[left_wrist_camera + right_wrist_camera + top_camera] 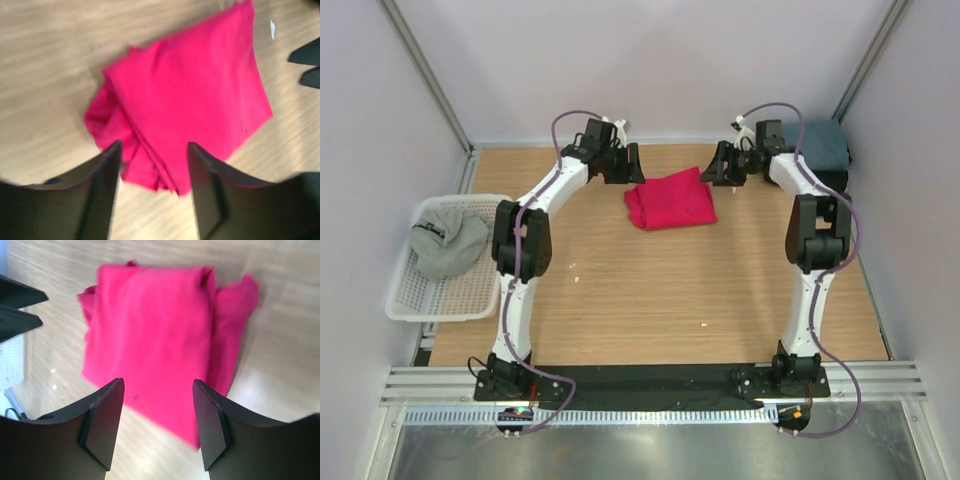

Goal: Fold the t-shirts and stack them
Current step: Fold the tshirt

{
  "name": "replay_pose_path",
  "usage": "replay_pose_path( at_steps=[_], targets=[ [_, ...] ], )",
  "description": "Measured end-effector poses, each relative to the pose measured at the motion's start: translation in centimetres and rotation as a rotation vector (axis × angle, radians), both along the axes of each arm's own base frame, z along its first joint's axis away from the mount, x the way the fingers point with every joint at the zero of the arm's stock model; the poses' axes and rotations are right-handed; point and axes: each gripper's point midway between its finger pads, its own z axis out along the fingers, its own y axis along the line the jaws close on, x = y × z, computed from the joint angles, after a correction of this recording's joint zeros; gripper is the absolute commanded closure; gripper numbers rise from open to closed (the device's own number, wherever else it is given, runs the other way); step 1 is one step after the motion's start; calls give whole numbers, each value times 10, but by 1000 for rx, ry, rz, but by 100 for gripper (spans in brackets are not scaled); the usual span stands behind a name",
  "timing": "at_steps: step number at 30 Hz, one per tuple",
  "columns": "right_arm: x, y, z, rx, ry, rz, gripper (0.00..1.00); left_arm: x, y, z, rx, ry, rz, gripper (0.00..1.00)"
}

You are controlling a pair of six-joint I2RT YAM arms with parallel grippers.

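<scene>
Red tee (670,199) folded on table (650,300), left gripper (153,146) and right gripper (158,384) both spread beside it, grey tee (448,245) in basket (445,302)

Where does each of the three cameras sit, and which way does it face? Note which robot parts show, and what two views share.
Top external: high behind the near edge, looking down on the table; left arm and right arm show whole.
Left wrist: on the left arm, looking down past the open left gripper at the red t-shirt.
Right wrist: on the right arm, looking down past the open right gripper at the red t-shirt.
Shared: both wrist views show the red t-shirt, from opposite sides.
</scene>
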Motion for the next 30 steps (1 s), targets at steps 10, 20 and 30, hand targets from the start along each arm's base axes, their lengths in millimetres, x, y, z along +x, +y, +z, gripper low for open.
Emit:
replay_pose_path(
  at_steps=[10,20,30],
  targets=[
    [-25,0,65,-13,-194,39,37,-76,12,19,-111,89,-32,31],
    [-15,-17,-36,-36,-7,28,36,-78,-30,13,-396,235,-211,34],
    [2,-50,-51,94,43,-35,36,-62,-63,-12,-597,331,-308,35]
  ],
)
